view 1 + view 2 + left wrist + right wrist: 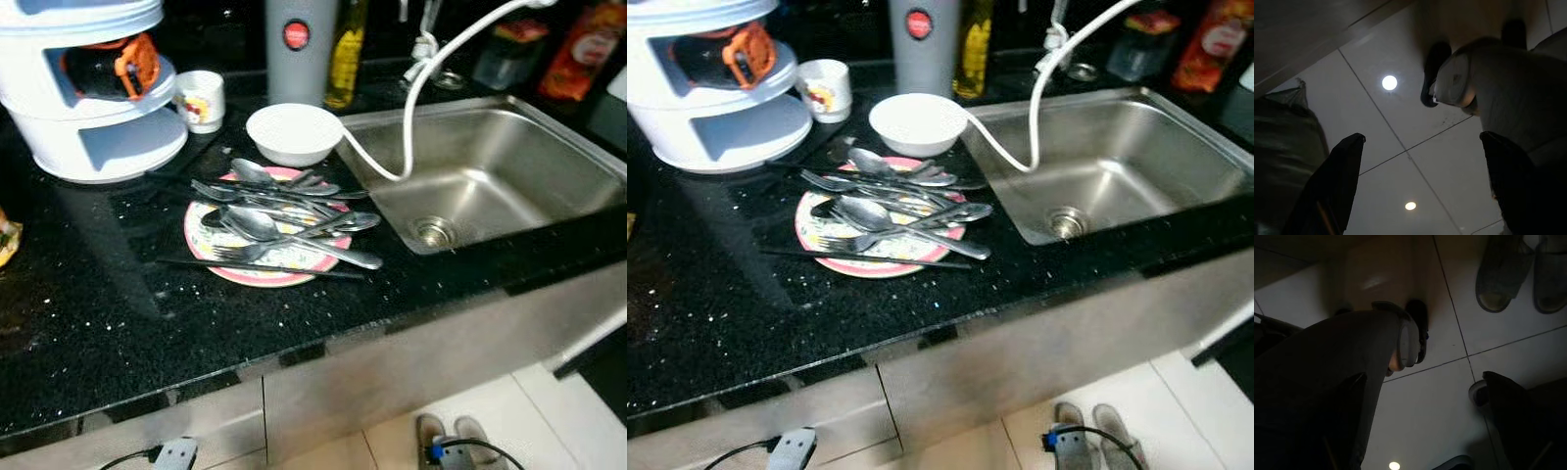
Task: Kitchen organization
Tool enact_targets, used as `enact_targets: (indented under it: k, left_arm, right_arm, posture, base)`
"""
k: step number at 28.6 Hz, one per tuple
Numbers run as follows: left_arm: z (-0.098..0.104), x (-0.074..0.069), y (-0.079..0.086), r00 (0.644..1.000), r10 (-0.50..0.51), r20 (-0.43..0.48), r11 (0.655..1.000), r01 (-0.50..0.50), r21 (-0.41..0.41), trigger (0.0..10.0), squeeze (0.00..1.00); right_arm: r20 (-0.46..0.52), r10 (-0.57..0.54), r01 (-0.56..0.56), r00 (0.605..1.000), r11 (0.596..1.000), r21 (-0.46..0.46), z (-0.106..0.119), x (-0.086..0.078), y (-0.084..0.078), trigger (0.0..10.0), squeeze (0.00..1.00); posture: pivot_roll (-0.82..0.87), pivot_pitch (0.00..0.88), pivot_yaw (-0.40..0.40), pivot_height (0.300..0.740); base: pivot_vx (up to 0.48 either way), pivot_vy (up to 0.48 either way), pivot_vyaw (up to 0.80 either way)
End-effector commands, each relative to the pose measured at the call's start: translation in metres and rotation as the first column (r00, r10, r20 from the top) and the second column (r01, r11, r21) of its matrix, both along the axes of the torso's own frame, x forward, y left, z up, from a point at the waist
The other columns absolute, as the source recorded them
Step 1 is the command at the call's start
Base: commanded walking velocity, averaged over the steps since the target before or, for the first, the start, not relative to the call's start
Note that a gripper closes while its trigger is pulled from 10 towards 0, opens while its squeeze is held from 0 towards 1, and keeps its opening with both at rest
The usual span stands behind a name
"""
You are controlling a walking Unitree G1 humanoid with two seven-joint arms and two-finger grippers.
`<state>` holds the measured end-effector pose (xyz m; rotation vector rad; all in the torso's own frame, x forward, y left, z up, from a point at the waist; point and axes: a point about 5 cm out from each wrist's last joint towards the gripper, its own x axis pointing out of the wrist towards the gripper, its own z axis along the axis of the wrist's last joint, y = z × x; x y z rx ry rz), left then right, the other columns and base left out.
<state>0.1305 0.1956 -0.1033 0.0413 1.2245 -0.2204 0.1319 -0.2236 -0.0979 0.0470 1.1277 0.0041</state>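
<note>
Counted on the desk [98, 304]: one plate [257, 262] with a pink rim, one heap of spoons and forks [279, 211] too tangled for an exact tally, two dark chopstick-like sticks [257, 266]. Also one white bowl [293, 132], one small mug [201, 100], one tiered white rack [88, 108], one sink [480, 176], one white hose [416, 93]. On the floor, one pair of slippers [1095, 431].

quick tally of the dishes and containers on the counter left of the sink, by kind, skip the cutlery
plate: 1, pink rim, with cutlery piled on it
bowl: 1, white
mug: 1, white with a print
tiered white holder: 1
grey canister: 1
oil bottle: 1
total: 6
</note>
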Motion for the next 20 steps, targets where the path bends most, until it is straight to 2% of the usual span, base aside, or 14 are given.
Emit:
enact_targets:
  k: [1, 6, 12, 15, 20]
  left_arm:
    - [0.0, 0.001, 0.0, 1.0, 0.0, -0.003, 1.0, 0.0, 0.008, 10.0, 0.0]
    - [0.001, -0.002, 0.011, 1.0, -0.011, -0.013, 0.998, 0.011, 0.057, 10.0, 0.0]
    - [0.001, -0.004, 0.015, 1.0, 0.002, -0.016, 0.998, -0.001, 0.061, 10.0, 0.0]
    - [0.001, 0.0, 0.01, 1.0, 0.028, 0.0, 0.998, -0.028, 0.049, 10.0, 0.0]
    - [0.0, 0.005, -0.005, 1.0, 0.006, 0.005, 1.0, -0.007, 0.017, 10.0, 0.0]
  right_arm:
    - [-0.047, -0.01, 0.01, 0.999, 1.0, 0.008, -0.005, -0.012, 0.004, 10.0, 0.0]
    - [-0.066, -0.013, 0.014, 0.998, 1.0, 0.016, -0.008, -0.018, 0.01, 10.0, 0.0]
    - [-0.066, 0.009, -0.007, 0.998, 1.0, 0.026, -0.009, -0.017, 0.017, 10.0, 0.0]
    - [-0.075, 0.047, -0.046, 0.996, 0.999, 0.021, -0.009, -0.017, 0.019, 10.0, 0.0]
    - [-0.066, 0.022, -0.023, 0.998, 1.0, -0.012, -0.007, -0.015, 0.01, 10.0, 0.0]
  posture:
    - [-0.02, 0.061, -0.006, 0.74]
    - [-0.02, 0.066, 0.005, 0.74]
    - [-0.03, 0.064, -0.021, 0.74]
    - [-0.03, 0.049, -0.048, 0.74]
    - [-0.06, 0.043, -0.021, 0.74]
  base:
    - [0.0, 0.0, 0.0]
    - [0.0, 0.0, 0.0]
    - [0.0, 0.0, 0.0]
    - [0.0, 0.0, 0.0]
    - [0.0, 0.0, 0.0]
